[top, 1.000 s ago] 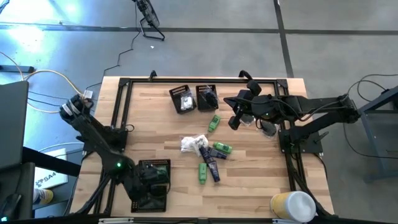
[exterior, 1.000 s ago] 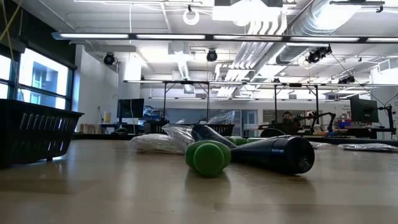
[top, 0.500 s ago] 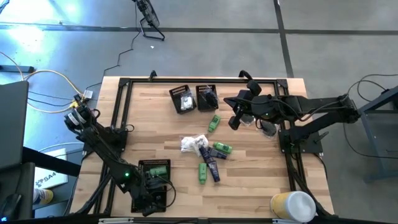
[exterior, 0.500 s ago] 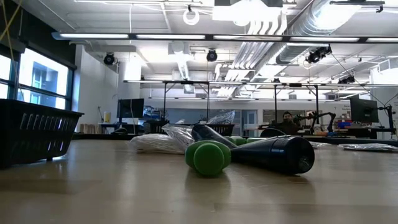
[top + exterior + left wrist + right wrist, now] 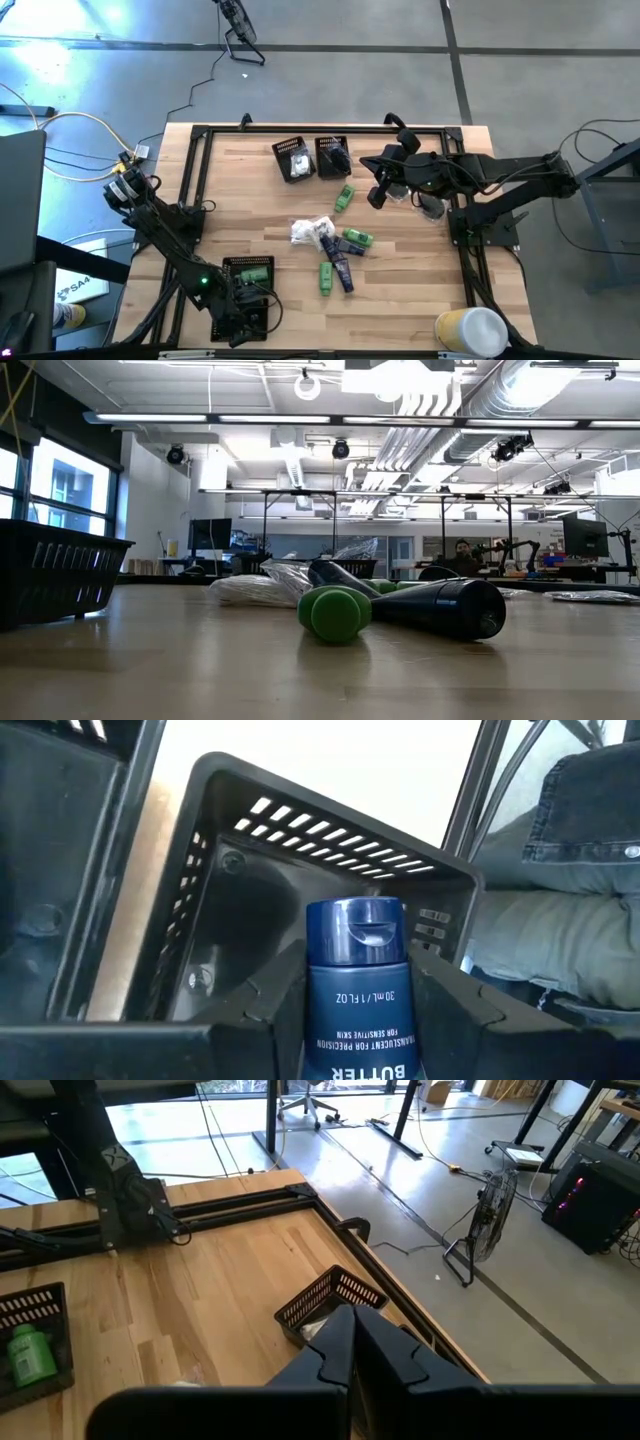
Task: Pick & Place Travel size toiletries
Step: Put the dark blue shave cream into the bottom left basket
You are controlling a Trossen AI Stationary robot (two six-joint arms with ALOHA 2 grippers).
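So my left gripper (image 5: 355,1010) is clamped on a dark navy tube (image 5: 354,982), cap end pointing out, and I'm holding it right over the near-left black mesh tray (image 5: 245,300) at my front edge of the table (image 5: 250,200). Through my left wrist view the tube sits just above the tray's slotted wall, and past the tray there's a person's leg in grey trousers (image 5: 550,935).

A bit further out, mid-table, is the loose pile: a white crinkly packet (image 5: 305,231), two green tubes (image 5: 357,238) and two more navy tubes (image 5: 340,268) tangled together, with one more green tube lying nearer the far trays. From table height a green tube cap and a navy tube end sit side by side in front.

Further back my right gripper (image 5: 378,196) hangs above the table with fingers pressed together, holding nothing. At the far edge are two more mesh trays (image 5: 292,160), side by side, each with stuff in it.
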